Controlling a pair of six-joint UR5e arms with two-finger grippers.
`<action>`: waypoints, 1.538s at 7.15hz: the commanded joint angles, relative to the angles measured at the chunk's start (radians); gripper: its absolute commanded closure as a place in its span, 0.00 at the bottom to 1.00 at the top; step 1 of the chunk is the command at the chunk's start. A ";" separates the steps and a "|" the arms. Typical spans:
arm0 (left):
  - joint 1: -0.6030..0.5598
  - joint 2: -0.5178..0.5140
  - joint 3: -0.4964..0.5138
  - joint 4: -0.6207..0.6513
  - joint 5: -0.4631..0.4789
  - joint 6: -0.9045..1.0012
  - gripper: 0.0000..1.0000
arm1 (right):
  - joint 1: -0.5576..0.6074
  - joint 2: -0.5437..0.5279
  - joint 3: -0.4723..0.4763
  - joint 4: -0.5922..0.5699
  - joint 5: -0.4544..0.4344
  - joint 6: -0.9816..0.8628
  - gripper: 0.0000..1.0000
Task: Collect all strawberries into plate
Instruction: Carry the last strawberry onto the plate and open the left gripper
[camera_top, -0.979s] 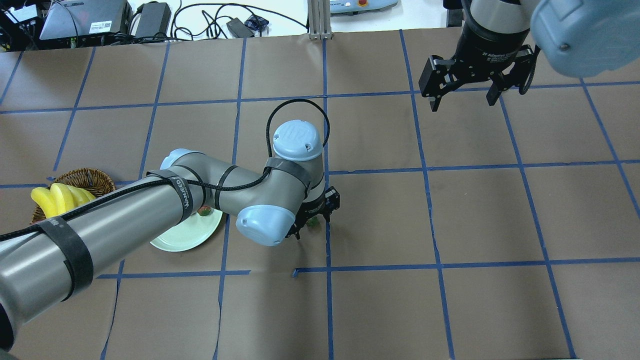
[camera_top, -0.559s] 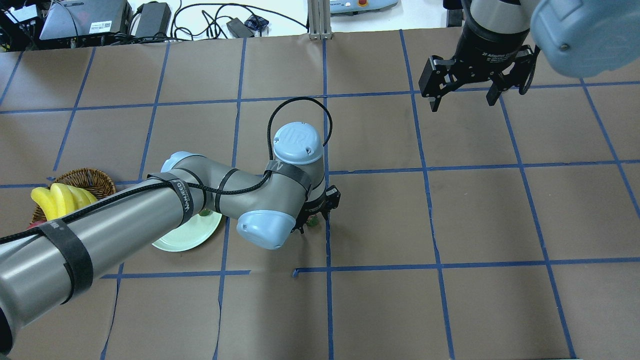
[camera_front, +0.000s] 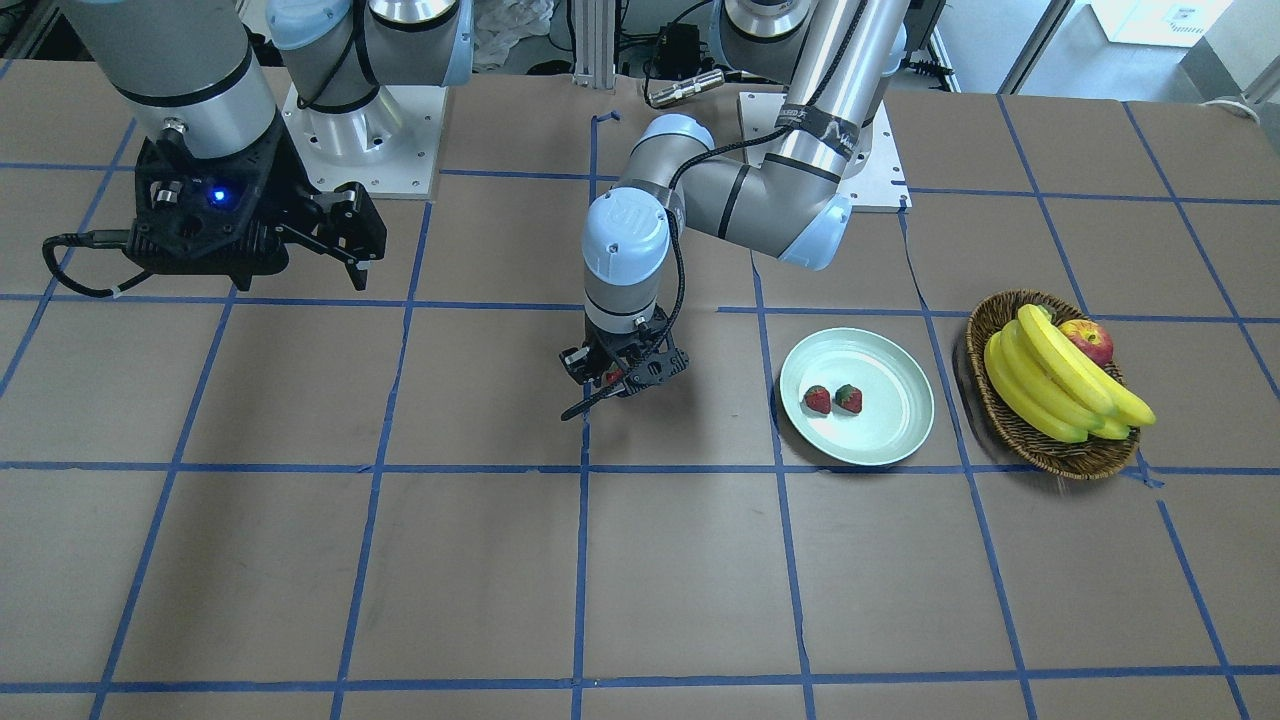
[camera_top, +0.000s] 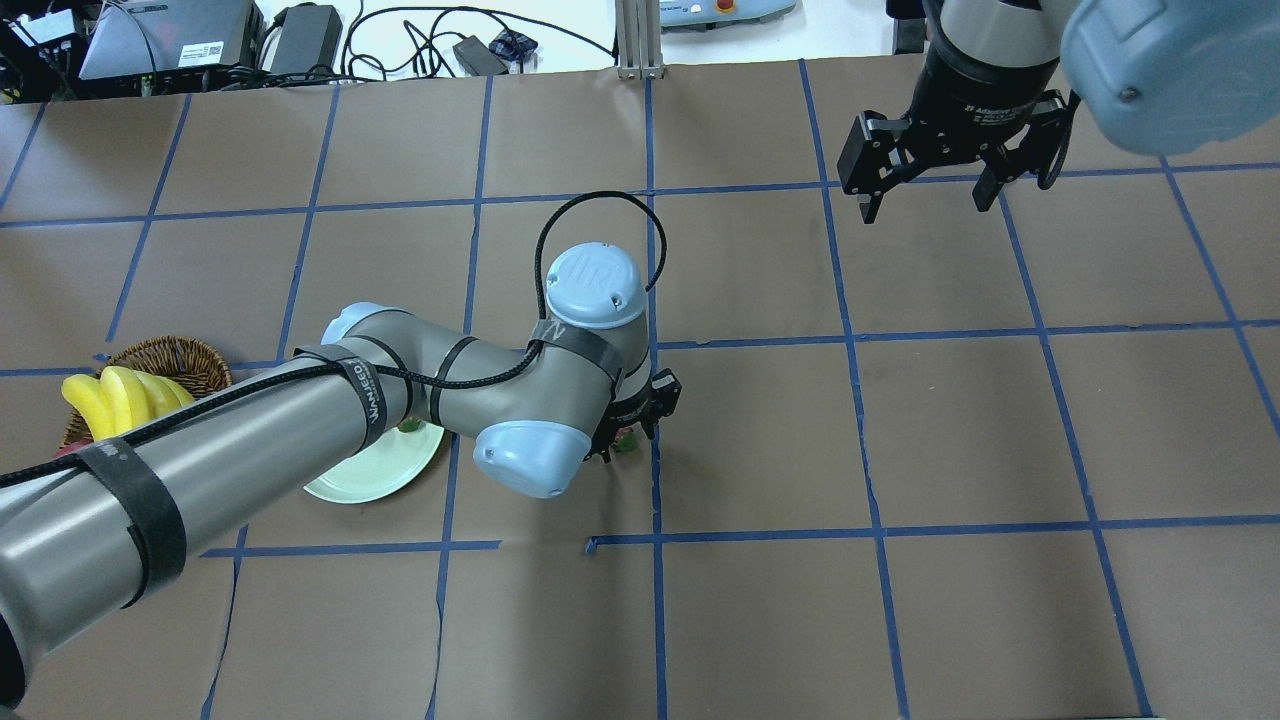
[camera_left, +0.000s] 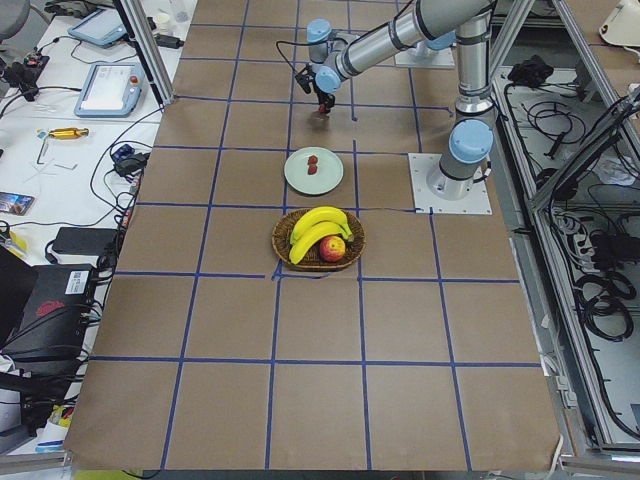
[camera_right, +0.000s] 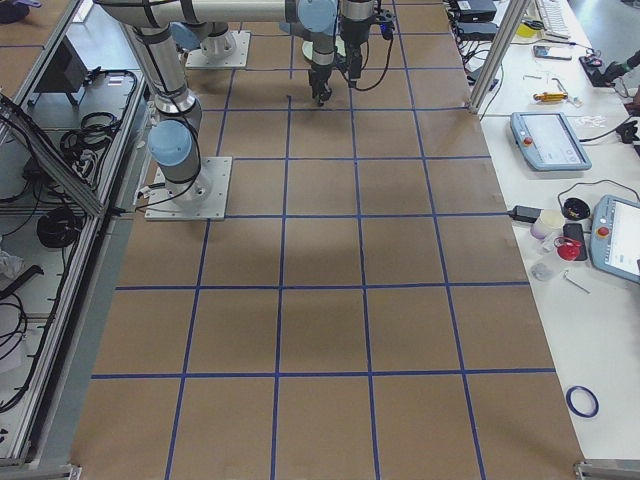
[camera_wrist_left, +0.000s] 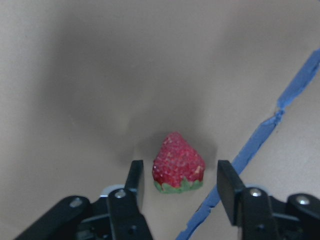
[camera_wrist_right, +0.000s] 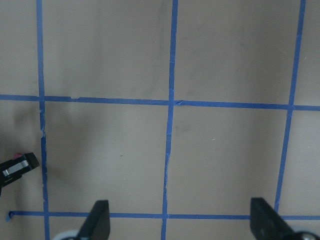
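One strawberry lies on the brown table paper beside a blue tape line. My left gripper is low over it and open, one finger on each side, with a gap between each finger and the berry. The overhead view shows this strawberry only partly, under the left gripper. Two more strawberries lie in the pale green plate. In the overhead view my left arm hides most of the plate. My right gripper hangs open and empty, far off above the table.
A wicker basket with bananas and an apple stands just beyond the plate, away from the left gripper. Blue tape lines grid the paper. Cables and devices lie past the table's far edge.
The left wrist has turned and shifted slightly over the strawberry, its fingers still either side of it. The right arm has barely moved.
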 joint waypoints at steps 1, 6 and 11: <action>0.003 0.006 0.004 0.001 -0.001 0.011 0.99 | 0.000 0.000 0.000 0.000 -0.001 0.000 0.00; 0.212 0.128 -0.003 -0.256 0.138 0.245 1.00 | 0.000 0.002 0.000 0.000 0.001 0.000 0.00; 0.603 0.156 -0.039 -0.270 0.196 0.736 1.00 | 0.000 0.002 0.000 0.000 -0.002 0.000 0.00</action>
